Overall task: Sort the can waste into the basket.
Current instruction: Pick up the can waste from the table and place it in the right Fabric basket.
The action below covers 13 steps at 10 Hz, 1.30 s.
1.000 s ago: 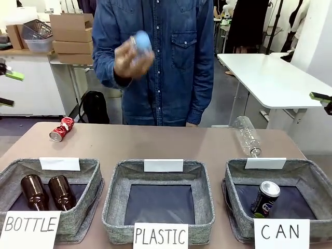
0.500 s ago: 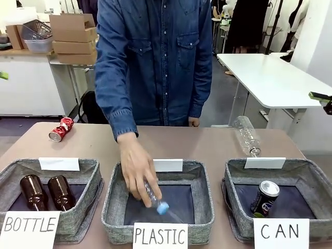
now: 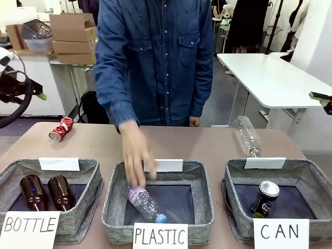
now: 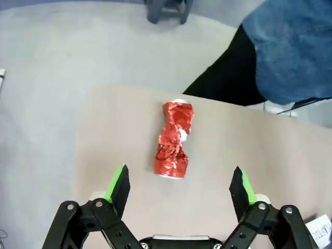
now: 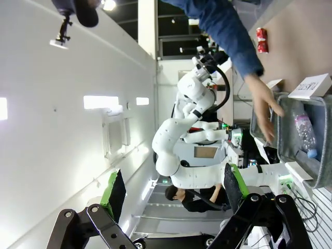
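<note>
While left gripper [image 4: 180, 175] and right gripper [image 5: 174, 179] have jaws spread, crumpled red can [image 4: 174, 140] lies on table [image 4: 119, 124].

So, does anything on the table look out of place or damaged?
Yes. The crushed red can lies on the table far left, outside the CAN basket. A clear plastic bottle also lies loose behind that basket.

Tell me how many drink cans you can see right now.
2. A crushed red can lies on the table at far left; a dark blue can leans inside the CAN basket. Its near wall could hide more.
</note>
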Each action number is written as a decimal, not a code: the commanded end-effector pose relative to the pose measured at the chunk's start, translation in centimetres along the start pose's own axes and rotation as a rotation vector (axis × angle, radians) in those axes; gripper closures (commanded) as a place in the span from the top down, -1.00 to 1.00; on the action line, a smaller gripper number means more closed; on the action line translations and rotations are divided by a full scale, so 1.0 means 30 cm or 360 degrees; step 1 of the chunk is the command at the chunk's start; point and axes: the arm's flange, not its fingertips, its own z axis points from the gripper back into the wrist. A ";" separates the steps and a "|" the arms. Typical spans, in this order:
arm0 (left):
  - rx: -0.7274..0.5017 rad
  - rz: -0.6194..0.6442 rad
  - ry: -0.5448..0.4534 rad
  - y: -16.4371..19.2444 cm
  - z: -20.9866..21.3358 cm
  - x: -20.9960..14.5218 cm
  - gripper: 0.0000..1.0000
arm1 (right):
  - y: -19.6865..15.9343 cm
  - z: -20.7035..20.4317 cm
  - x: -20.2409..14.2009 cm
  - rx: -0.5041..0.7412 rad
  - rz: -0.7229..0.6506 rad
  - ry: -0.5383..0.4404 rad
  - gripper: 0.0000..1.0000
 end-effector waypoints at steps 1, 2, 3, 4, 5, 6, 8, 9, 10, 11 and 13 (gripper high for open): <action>0.0036 -0.0007 -0.0056 0.035 0.050 0.002 1.00 | -0.001 0.002 -0.006 -0.0008 0.0011 0.0000 1.00; 0.0036 -0.0007 -0.0056 0.035 0.050 0.002 1.00 | -0.001 0.002 -0.006 -0.0008 0.0011 0.0000 1.00; 0.0016 0.0010 -0.0026 0.020 0.025 0.007 1.00 | -0.001 0.002 -0.006 -0.0008 0.0011 0.0000 1.00; -0.0191 -0.0687 0.0207 -0.018 -0.021 0.045 1.00 | -0.001 0.002 -0.006 -0.0008 0.0011 0.0000 1.00; -0.0234 -0.0896 0.0255 -0.022 -0.077 0.086 1.00 | -0.001 0.002 -0.006 -0.0008 0.0011 0.0000 1.00; -0.0414 -0.1148 0.0374 -0.024 -0.129 0.114 1.00 | -0.001 0.002 -0.006 -0.0008 0.0011 0.0000 1.00; -0.0388 -0.1420 0.0571 -0.032 -0.227 0.150 1.00 | -0.001 0.002 -0.006 -0.0008 0.0011 0.0000 1.00; -0.0486 -0.1508 0.0652 -0.051 -0.281 0.159 1.00 | -0.001 0.002 -0.006 -0.0008 0.0011 0.0000 1.00; -0.0454 -0.1443 0.0708 -0.065 -0.337 0.163 1.00 | -0.001 0.002 -0.006 -0.0008 0.0011 0.0000 1.00; -0.0417 -0.1325 0.0762 -0.071 -0.385 0.171 1.00 | -0.001 0.002 -0.006 -0.0008 0.0011 0.0000 1.00; -0.0342 -0.1117 0.0767 -0.055 -0.471 0.181 1.00 | -0.001 0.002 -0.006 -0.0008 0.0011 0.0000 1.00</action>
